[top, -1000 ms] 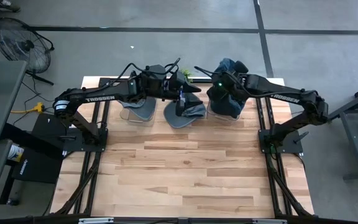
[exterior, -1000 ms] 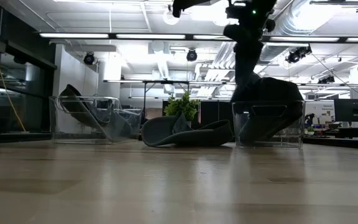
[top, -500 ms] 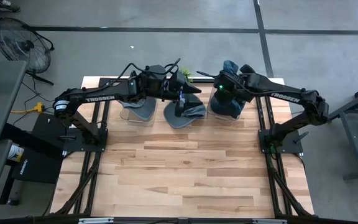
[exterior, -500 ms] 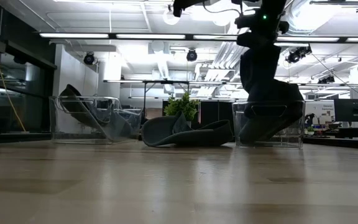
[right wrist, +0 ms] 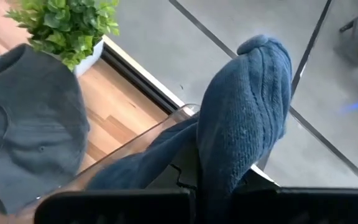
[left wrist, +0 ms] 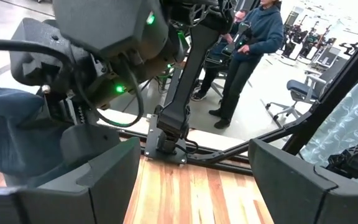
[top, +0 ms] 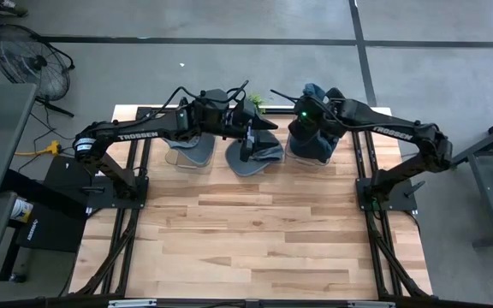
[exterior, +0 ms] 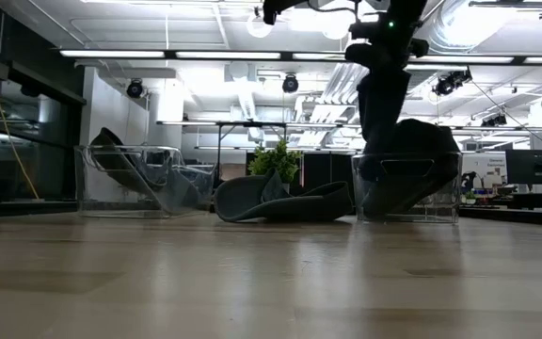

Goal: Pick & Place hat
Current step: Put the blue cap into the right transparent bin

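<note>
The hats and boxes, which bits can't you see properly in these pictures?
- Right gripper: high view, its fingertips are hidden by its own wrist and the blue knit hat.
- Right clear bin: low view, the contents show only as a dark heap.
- Left clear bin: high view, the left arm covers the back of it.
- Grey cap: the left gripper overlaps it.

the high view looks straight down on the whole table [top: 255, 231] and both arms. the low view sits at table-top height, facing level across the boards into the room. the left wrist view faces past its own fingers [left wrist: 92, 180] toward the other arm, close by. the right wrist view looks down, very near, onto a bin [right wrist: 142, 140] rim. high and low views share the bins and the cap [top: 255, 156] between them.
</note>
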### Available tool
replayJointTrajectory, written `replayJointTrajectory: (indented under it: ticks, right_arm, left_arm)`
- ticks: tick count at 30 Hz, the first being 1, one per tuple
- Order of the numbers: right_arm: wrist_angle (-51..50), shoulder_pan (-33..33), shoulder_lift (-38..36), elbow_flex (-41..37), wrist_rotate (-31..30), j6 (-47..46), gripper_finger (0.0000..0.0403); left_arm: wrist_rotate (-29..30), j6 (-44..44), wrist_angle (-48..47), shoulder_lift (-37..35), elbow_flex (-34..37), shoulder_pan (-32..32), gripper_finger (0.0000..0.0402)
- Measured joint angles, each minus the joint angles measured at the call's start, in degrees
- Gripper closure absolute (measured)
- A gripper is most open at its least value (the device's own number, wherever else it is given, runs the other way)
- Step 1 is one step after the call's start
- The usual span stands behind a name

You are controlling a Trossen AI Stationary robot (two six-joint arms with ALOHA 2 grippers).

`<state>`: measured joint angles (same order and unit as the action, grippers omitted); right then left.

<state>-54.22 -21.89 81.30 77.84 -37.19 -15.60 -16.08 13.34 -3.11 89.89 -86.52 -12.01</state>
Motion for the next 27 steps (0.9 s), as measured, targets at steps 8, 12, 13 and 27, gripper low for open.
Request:
replayJointTrajectory:
  ticks: [8, 12, 13, 27]
  right_arm:
    - [-0.37, 0.00, 5.85, 0.00, -3.46, -1.02, 0.0403]
    - [-0.35, 0.00, 8.28, 0.02, -4.34, -2.40, 0.0403]
    - [-0.35, 0.00, 8.71, 0.01, -4.17, -2.60, 0.0403]
    - [-8.12, 0.00, 9.38, 0.04, 4.11, -11.61, 0.0403]
  left_arm:
    - [0.00, 0.00, 0.00, 0.00, 0.00, 0.00, 0.0106]
    - [0.00, 0.00, 0.00, 0.00, 0.00, 0.00, 0.0106]
    - [0.00, 0.00, 0.00, 0.00, 0.00, 0.00, 0.0106]
    - [0.01, 0.00, -0.04, 0.00, 0.00, 0.00, 0.0106]
